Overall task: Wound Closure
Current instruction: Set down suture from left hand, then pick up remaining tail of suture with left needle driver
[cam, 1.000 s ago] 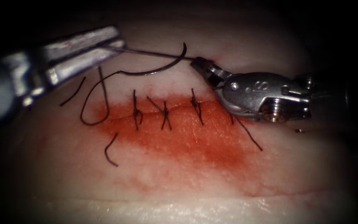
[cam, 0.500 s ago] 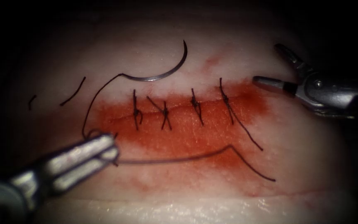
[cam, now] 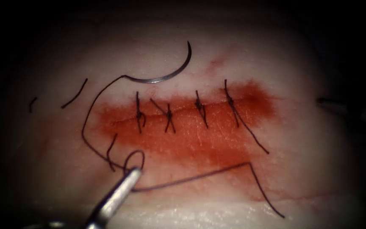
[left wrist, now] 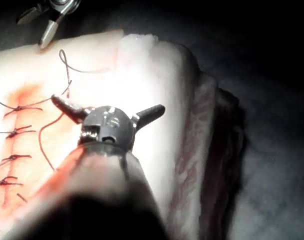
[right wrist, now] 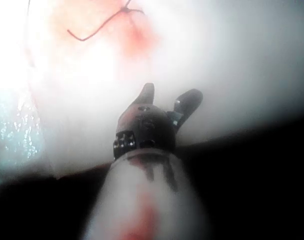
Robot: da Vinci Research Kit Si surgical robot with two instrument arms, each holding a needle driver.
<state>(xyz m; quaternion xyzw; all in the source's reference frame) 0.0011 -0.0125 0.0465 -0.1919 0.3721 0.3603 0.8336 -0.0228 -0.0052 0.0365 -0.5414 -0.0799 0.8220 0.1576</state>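
Observation:
The curved needle (cam: 162, 76) lies free on the tissue (cam: 234, 46), on the far side of the cut, not in the tissue. Its thread (cam: 191, 177) runs down the left end of the cut, curls into a small loop (cam: 134, 161) and trails right along the near side. My left tool (left wrist: 109, 105) stands wide open beside that loop and holds nothing; one of its fingertips (cam: 134, 173) rests by the loop. My right tool (right wrist: 170, 92) is open and holds nothing, off the tissue's right end, its tip (cam: 325, 101) dim at the right.
Several knotted stitches (cam: 168, 114) cross the cut, which is stained with red fluid (cam: 200, 140). Short cut ends of thread (cam: 75, 93) lie on the left of the tissue. The tissue's glistening front edge (cam: 191, 214) runs along the near side.
The left tool has let go of the thread, opened and drawn back toward the near edge. The right tool has pulled away to the right. The thread has settled into a small loop.

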